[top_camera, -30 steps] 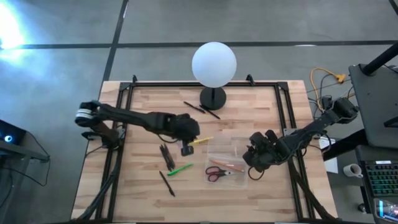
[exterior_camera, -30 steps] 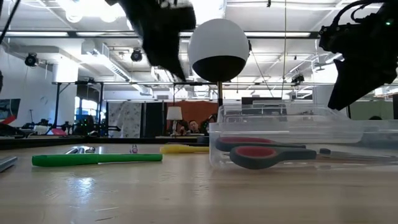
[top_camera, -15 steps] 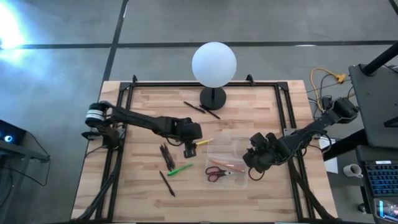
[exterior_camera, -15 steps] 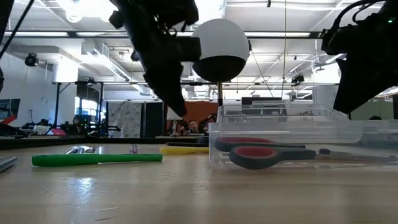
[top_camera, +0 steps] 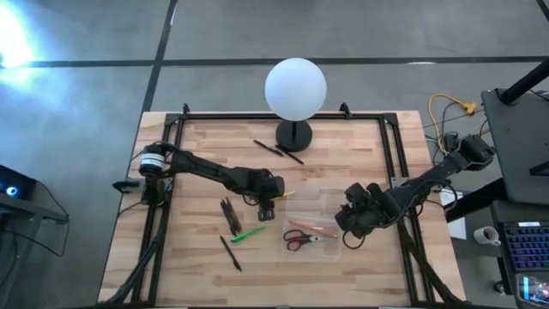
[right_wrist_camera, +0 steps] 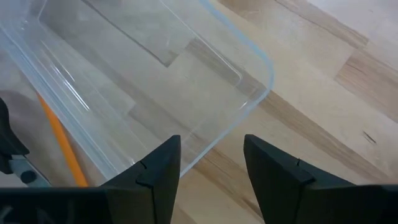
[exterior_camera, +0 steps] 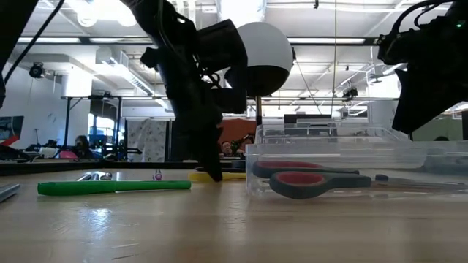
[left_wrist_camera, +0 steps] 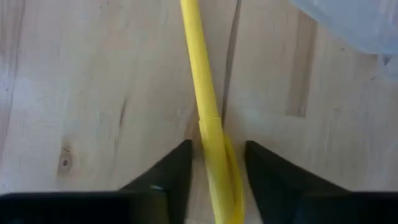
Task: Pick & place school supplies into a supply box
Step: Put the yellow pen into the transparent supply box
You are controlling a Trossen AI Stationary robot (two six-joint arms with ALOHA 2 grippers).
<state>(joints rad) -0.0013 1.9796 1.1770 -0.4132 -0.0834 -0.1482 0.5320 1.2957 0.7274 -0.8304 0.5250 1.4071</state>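
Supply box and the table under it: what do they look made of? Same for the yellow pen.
The small clear rectangular supply box looks like glossy thin plastic: see-through, with bright rim glints. The table looks like pale butcher-block wood: visible grain, seams and a knot. The thin yellow pen seems smooth plastic with a slight sheen, though painted wood is possible.

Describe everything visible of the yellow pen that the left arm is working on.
The yellow pen is a thin, smooth, plastic-looking stick, plain yellow along its length, with a clip-like strip at the end nearest the camera. It lies flat on the wooden table, just off the clear supply box and apart from it. The left end effector is down over it, its two dark fingers straddling the clip end with narrow gaps either side, so the pen is not yet gripped or lifted.
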